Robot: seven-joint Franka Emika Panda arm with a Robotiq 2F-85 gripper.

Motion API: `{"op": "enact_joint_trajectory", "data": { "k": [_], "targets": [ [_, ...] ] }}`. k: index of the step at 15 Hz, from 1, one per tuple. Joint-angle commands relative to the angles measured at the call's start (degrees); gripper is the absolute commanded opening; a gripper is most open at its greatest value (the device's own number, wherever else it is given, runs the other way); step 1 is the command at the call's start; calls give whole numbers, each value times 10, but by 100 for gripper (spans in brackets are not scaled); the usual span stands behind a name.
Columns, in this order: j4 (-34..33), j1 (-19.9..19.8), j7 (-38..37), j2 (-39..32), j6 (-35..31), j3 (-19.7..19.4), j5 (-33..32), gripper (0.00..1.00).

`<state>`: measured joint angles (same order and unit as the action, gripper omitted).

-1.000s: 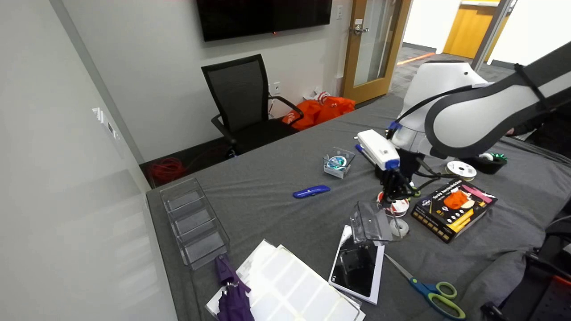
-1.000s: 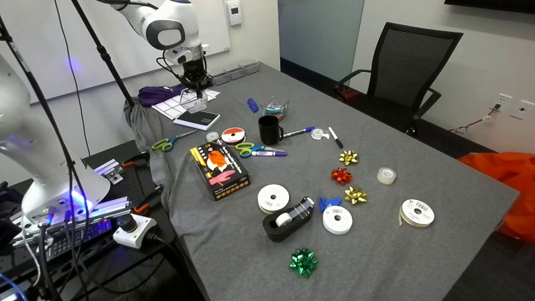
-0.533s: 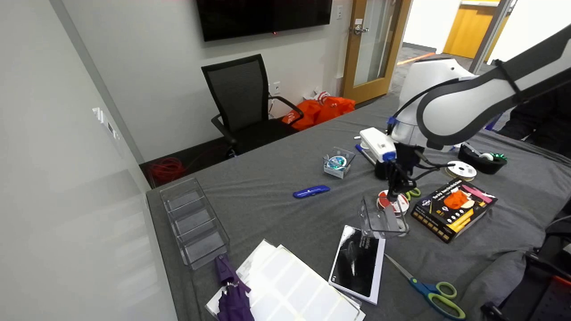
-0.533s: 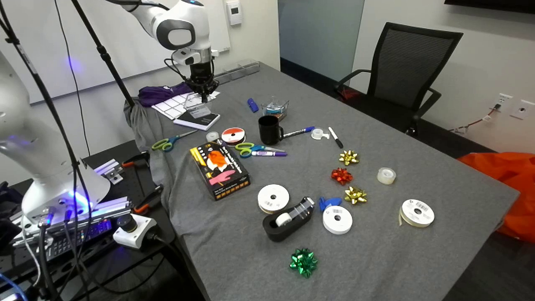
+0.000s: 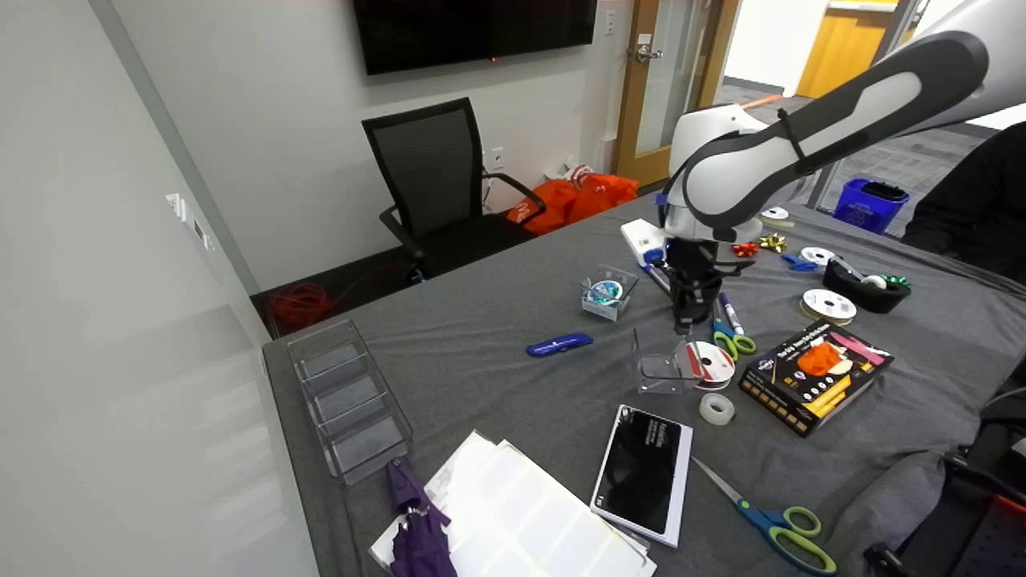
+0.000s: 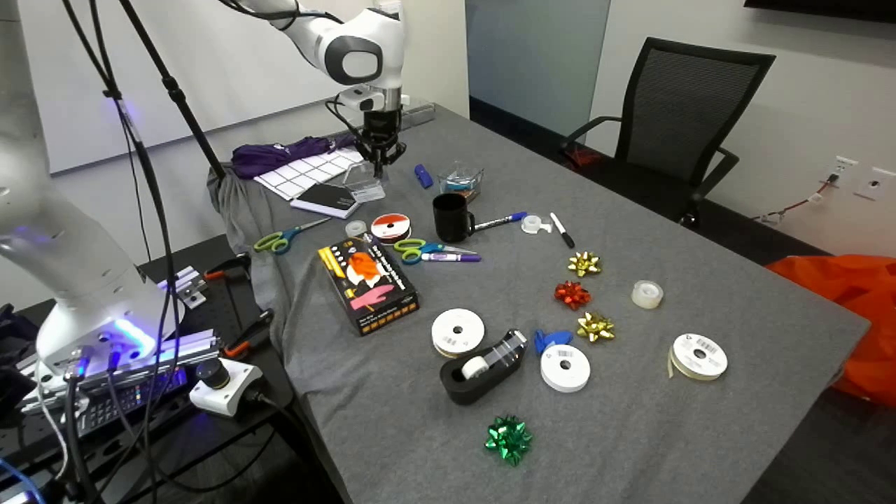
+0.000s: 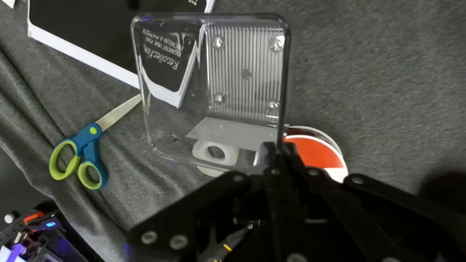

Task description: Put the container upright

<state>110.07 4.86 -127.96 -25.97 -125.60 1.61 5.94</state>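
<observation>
The container is a clear plastic box with a square rim, a ribbed face with several round bumps and a pale flat part. It fills the middle of the wrist view (image 7: 245, 54) and shows in both exterior views (image 5: 664, 383) (image 6: 367, 192). My gripper (image 7: 279, 147) is shut on one edge of its rim; the fingertips stand on both sides of that thin edge. In the exterior views the gripper (image 5: 684, 327) (image 6: 379, 171) points down and holds the container over the table, off the black ink pad. The open rim faces the wrist camera. I cannot tell its exact height.
A red-and-white spool (image 5: 713, 365) and a tape roll (image 5: 716, 409) lie beside and beneath the container. The ink pad (image 5: 641, 473), scissors (image 5: 773, 521), blue object (image 5: 559, 344), small clear box (image 5: 607, 298), glove box (image 5: 816, 375) and black mug (image 6: 451, 218) stand around.
My gripper has carried the container from over the ink pad toward the blue object and small clear box. The container has turned from tilted to more level.
</observation>
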Motion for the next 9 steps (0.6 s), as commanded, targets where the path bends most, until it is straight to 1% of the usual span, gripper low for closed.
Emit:
{"op": "enact_joint_trajectory", "data": {
  "k": [1, 2, 3, 4, 6, 7, 9],
  "targets": [
    [-100, 4, 18, -59, 55, -15, 0, 1],
    [-137, 1, 18, -79, 71, -21, -2, 1],
    [-165, -1, 18, -94, 83, -25, -3, 30],
    [-207, -5, 19, -115, 101, -32, -4, 31],
    [-271, -13, 28, -145, 131, -42, -2, 44],
    [-305, -17, 32, -160, 147, -46, -2, 52],
    [-370, -29, 53, -185, 179, -53, -2, 65]
  ]
}}
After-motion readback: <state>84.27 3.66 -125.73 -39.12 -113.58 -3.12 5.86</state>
